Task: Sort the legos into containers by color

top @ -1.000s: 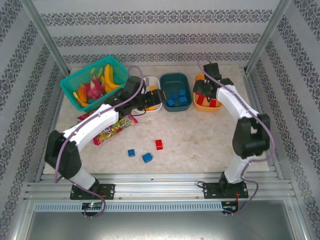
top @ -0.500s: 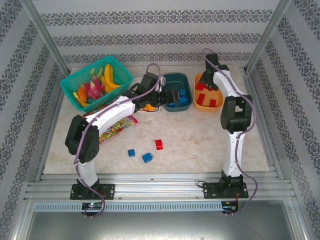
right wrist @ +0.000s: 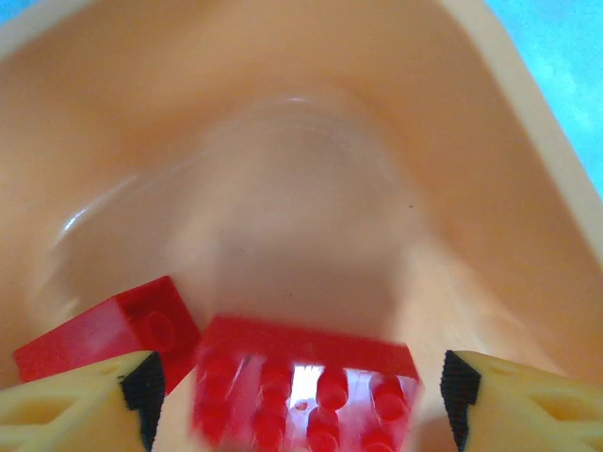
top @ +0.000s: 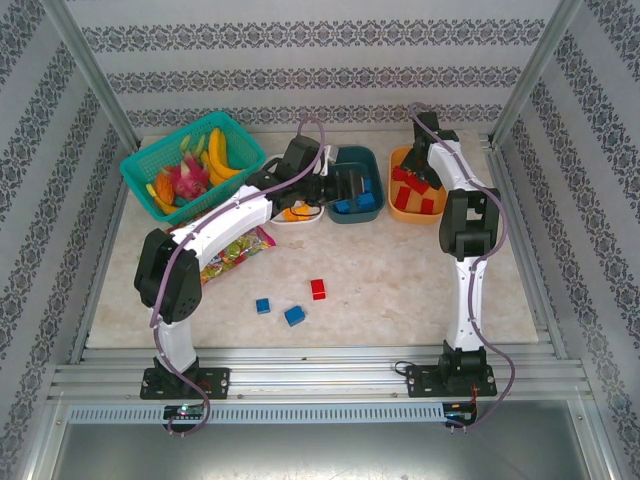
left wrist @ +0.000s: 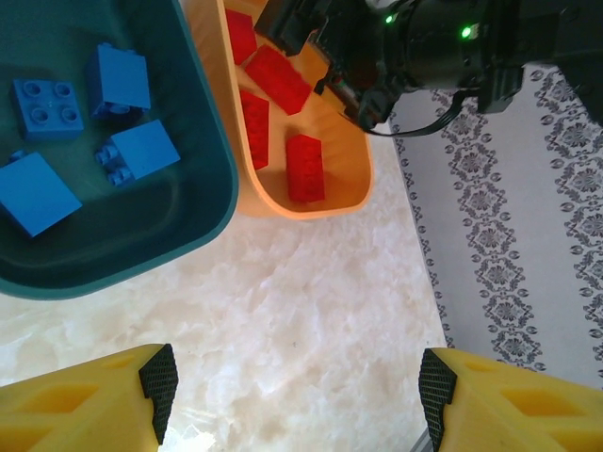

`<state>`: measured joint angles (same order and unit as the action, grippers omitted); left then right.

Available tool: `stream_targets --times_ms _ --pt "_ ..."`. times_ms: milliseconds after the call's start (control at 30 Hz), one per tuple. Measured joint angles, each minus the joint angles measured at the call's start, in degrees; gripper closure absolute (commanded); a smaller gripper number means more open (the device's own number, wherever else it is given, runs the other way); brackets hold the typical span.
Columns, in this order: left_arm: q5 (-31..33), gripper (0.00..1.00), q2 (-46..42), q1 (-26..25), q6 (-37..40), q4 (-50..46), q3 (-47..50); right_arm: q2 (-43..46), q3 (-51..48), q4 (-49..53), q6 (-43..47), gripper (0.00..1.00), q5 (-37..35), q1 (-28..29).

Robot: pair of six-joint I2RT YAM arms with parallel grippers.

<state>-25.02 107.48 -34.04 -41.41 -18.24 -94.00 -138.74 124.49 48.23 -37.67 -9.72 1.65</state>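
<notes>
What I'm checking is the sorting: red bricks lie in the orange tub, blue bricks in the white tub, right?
Not quite: the blue bricks lie in the dark teal tub, not the white one. The red bricks are in the orange tub, as you said. The left wrist view shows both.

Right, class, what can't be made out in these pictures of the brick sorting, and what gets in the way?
- White tub, top view: the left arm covers most of it, so its bricks can't be counted.
- Teal tub, left wrist view: cut off by the top and left edges.
- Nearest red brick, right wrist view: blurred and cut off below.
</notes>
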Motion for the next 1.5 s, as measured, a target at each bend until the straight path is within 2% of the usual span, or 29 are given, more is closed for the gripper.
stream_targets --times_ms 200,367,500,600,667,767,900,1067,1300,1500 --pt "1.1 0.29 -2.3 0.0 1.5 -3.4 3.9 2.4 0.0 0.1 0.1 0.17 0.1 1.3" --pt "4.9 0.27 -11.0 0.0 2.2 -10.6 11.9 14.1 -6.1 -3.5 0.7 0.19 0.1 5.2" --pt "9.1 0.27 -22.0 0.0 0.5 -18.2 20.4 32.2 -22.3 -13.6 4.6 0.18 1.4 12.2" --pt "11.1 0.26 -29.2 0.0 -2.2 -23.3 27.2 46.5 -39.0 -25.0 8.6 0.17 6.1 20.0" --pt "12.2 0.25 -32.6 0.0 -4.2 -25.8 32.5 55.4 -52.2 -33.4 10.7 0.17 13.5 25.7" --pt "12.9 0.25 -33.6 0.0 -6.1 -28.4 38.7 63.0 -67.7 -41.4 11.3 0.16 23.4 30.5" --pt "12.9 0.26 -30.9 0.0 -7.0 -28.5 42.9 68.0 -80.7 -42.9 11.8 0.16 30.8 37.6" --pt "12.9 0.28 -26.1 0.0 -7.0 -27.1 44.8 74.4 -87.9 -42.6 13.0 0.14 33.9 46.0" --pt "12.9 0.34 -21.5 0.0 -6.6 -26.2 44.8 76.7 -89.3 -43.4 14.0 0.14 34.1 46.2" --pt "13.3 0.47 -19.7 0.0 -6.3 -24.6 44.8 74.9 -90.4 -46.9 14.1 0.13 34.0 46.2"
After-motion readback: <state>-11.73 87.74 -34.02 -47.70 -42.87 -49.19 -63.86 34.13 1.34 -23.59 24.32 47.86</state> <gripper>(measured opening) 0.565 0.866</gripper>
